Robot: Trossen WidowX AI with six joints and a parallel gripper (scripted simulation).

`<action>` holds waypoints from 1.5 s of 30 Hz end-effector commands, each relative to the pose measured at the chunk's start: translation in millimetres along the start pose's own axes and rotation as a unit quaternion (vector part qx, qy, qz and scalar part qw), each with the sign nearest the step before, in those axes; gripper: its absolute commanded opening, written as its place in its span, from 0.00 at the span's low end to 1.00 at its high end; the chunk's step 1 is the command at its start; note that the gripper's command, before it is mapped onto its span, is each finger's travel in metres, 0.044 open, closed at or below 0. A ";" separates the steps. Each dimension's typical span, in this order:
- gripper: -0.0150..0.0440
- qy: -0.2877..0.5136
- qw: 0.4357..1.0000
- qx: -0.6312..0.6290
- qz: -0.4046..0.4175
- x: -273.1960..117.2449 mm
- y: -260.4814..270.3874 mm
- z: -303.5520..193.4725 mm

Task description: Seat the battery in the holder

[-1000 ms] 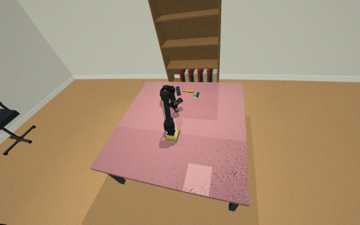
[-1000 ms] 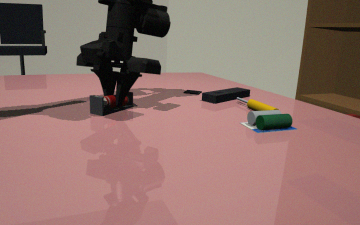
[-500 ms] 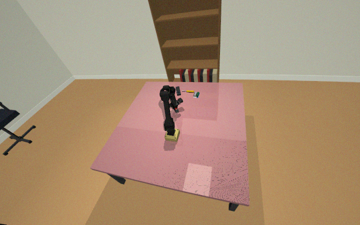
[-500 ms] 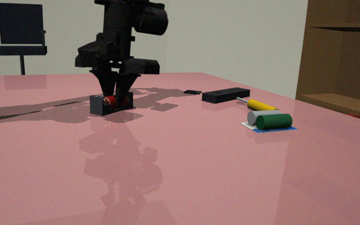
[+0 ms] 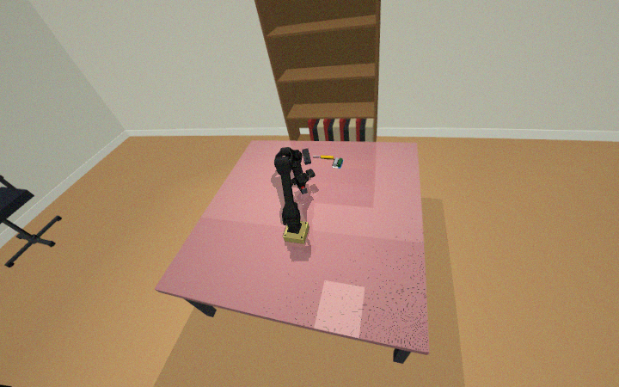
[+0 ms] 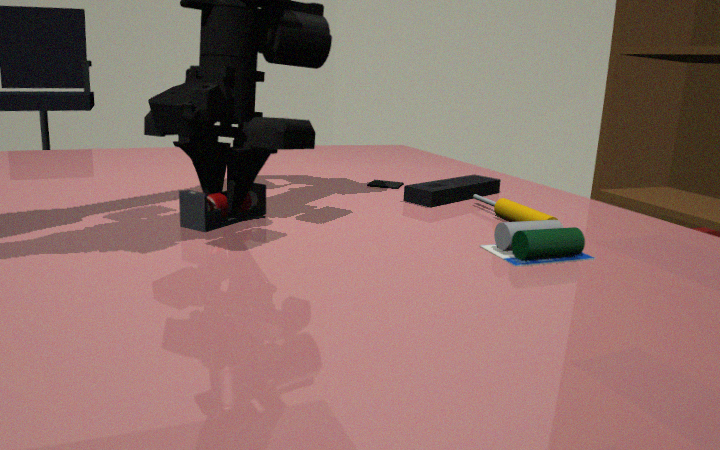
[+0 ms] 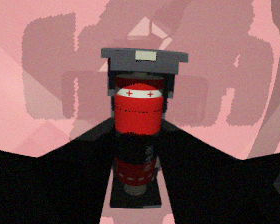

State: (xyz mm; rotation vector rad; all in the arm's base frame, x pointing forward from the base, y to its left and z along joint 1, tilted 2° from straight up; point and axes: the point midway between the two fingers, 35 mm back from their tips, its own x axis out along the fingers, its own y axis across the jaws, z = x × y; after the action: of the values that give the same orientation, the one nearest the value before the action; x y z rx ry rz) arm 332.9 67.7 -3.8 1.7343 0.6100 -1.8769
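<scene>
Pinching the battery low in its holder

The gripper (image 5: 303,188) (image 6: 229,193) (image 7: 136,124) has its fingers closed around the red-and-black battery (image 6: 217,204) (image 7: 137,115), which lies down between the end walls of the grey holder (image 5: 303,191) (image 6: 193,211) (image 7: 144,61). From where I stand, I can't tell whether it is fully seated. My worry is that more downward push could jam the terminal end on the lip or load the holder; opening unevenly or lifting early might tip the battery out. The fingers reach down inside the holder, so the way out looks to be straight up. Farther off on the tabletop (image 5: 350,216) (image 6: 407,335) (image 7: 21,135), the black block (image 5: 306,156) (image 6: 452,190), yellow-handled tool (image 5: 327,157) (image 6: 522,211) and green cylinder (image 5: 340,162) (image 6: 550,243) stand well apart, leaving room sideways once it's raised.
</scene>
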 end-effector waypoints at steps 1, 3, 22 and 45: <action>0.40 -0.002 1.000 -0.001 -0.001 0.5 -0.8 5.9; 0.40 -0.001 1.000 -0.001 -0.001 0.6 -0.8 6.7; 0.58 0.000 1.000 -0.001 0.000 0.5 -0.8 6.6; 0.98 0.001 1.000 0.001 0.000 -81.4 -0.1 12.4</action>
State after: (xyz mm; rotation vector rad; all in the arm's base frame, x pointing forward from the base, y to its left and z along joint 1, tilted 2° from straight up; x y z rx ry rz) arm 325.8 64.3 52.2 1.7086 0.6148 -1.9024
